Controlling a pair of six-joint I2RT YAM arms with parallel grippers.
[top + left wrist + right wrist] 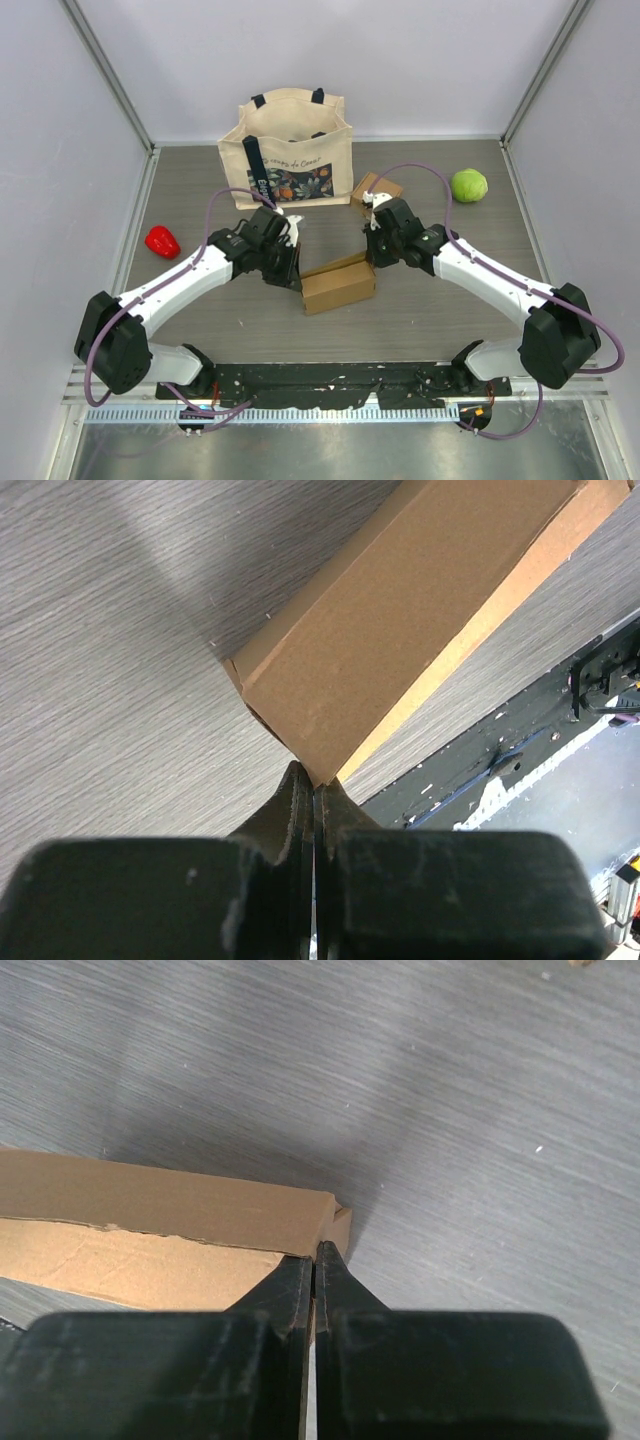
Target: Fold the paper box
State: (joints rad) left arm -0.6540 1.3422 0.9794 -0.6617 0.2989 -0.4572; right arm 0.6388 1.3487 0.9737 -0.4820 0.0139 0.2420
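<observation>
From above, the paper box (338,287) lies mid-table, with the left fingers (288,270) and right fingers (372,256) at its ends. The wrist views show both pairs shut tight at box corners, and I can't tell if cardboard is nipped. I judge we're tucking end flaps, and next comes an inward push.

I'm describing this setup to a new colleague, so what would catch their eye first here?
The brown paper box lies mid-table, with the left gripper and right gripper shut at its opposite ends. Behind stands a cream tote bag; a red pepper sits far left, a green fruit far right.
</observation>
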